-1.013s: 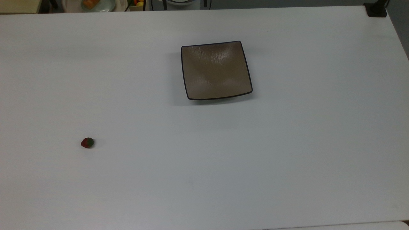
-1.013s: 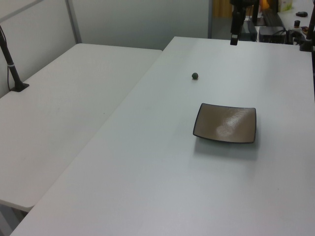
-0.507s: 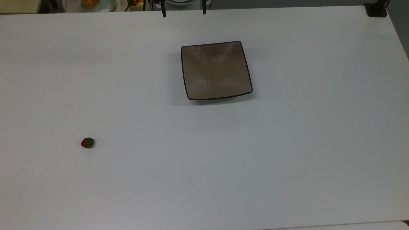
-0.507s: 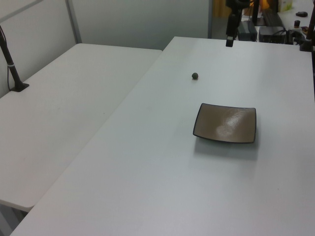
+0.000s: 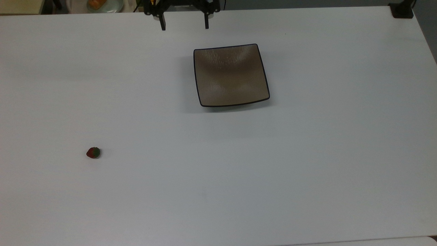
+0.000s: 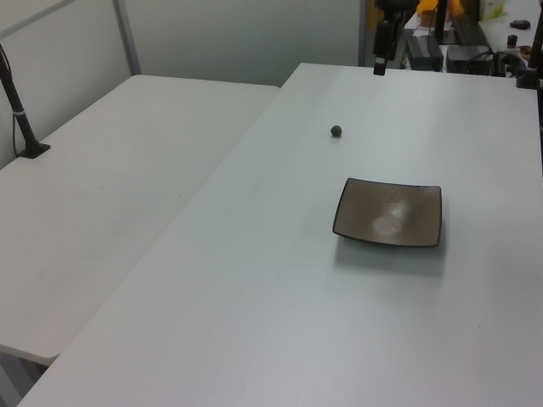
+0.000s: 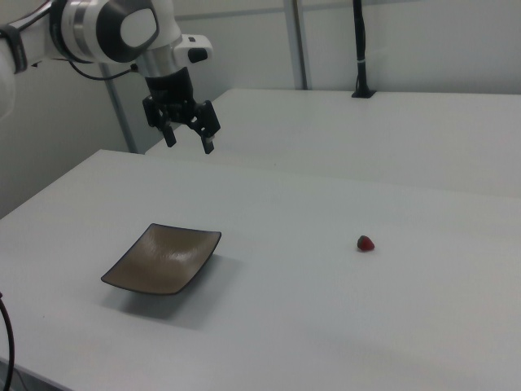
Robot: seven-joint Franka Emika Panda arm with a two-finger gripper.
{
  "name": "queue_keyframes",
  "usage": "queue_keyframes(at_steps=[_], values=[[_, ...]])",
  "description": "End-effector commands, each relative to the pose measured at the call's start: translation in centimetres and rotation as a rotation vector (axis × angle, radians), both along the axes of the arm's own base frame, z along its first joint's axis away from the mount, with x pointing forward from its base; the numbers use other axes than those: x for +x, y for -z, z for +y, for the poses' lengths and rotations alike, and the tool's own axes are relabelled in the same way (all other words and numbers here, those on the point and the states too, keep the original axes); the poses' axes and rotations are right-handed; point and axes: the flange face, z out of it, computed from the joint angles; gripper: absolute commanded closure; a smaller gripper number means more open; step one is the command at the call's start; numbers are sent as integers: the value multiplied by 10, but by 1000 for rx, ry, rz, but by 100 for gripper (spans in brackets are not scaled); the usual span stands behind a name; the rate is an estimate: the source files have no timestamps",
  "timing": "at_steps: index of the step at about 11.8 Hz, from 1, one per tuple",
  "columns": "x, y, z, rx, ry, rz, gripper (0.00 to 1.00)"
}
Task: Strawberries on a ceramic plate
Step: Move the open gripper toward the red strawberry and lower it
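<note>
A tiny red strawberry (image 5: pixel 93 152) with a dark green cap lies alone on the white table, at the top view's lower left; it also appears as the strawberry (image 6: pixel 337 131) and the strawberry (image 7: pixel 366 243). The square tan-brown ceramic plate (image 5: pixel 231 74) with a black rim sits empty near the table's middle, seen too as the plate (image 6: pixel 389 212) and the plate (image 7: pixel 164 258). My gripper (image 5: pixel 184 26) hangs open above the table's far edge, up and left of the plate in the top view, holding nothing. It is the gripper (image 7: pixel 190 140) in the right view, high above the plate.
A round pale plate with orange food (image 5: pixel 99 4) sits off the table at the top view's upper left. A black clamp (image 5: pixel 402 10) sits on the top view's upper right corner. A second white table (image 6: pixel 102 195) adjoins on the left view's left.
My gripper has come further over the table from its far edge, shifting toward the top view's left and down. Strawberry and plate have not moved.
</note>
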Motion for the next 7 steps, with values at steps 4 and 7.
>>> queue_keyframes(at_steps=[4,7], values=[[56,21,-37,-6,83,-8,0],[76,37,-65,-15,123,-5,0]])
